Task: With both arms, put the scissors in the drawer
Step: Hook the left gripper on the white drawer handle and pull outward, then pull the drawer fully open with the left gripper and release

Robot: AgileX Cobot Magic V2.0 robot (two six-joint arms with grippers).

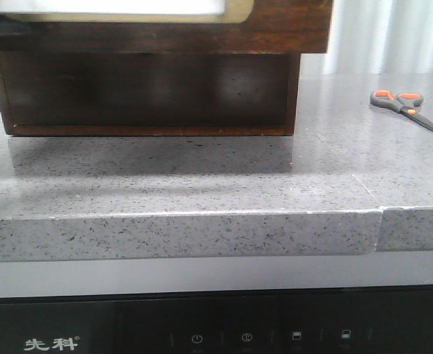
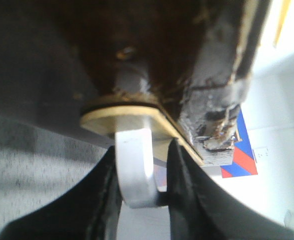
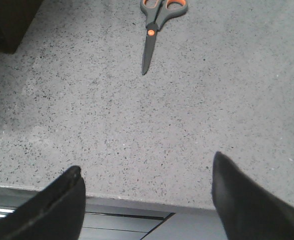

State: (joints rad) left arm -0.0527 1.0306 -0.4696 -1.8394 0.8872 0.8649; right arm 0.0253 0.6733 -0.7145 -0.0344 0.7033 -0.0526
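The scissors (image 1: 404,107) lie flat on the grey speckled counter at the right, with dark grey handles, orange-lined loops and closed blades. The dark brown drawer (image 1: 275,29) with its cream-rimmed pale panel (image 1: 113,9) fills the top left of the front view, jutting out over the cabinet body (image 1: 142,88). Part of my left gripper shows, dark and blurred, at the top left edge of the front view. My left gripper (image 2: 142,147) is shut on the drawer's silver loop handle (image 2: 134,170). My right gripper (image 3: 147,164) is open and empty over the counter's front edge, with the scissors (image 3: 157,25) well ahead of it, blades pointing towards it.
The counter's front edge (image 1: 201,221) has a seam (image 1: 382,221) at the right. A black appliance panel (image 1: 216,335) sits below it. A pale curtain (image 1: 393,33) hangs behind the scissors. A blue, red and white object (image 2: 239,155) shows beyond the drawer front.
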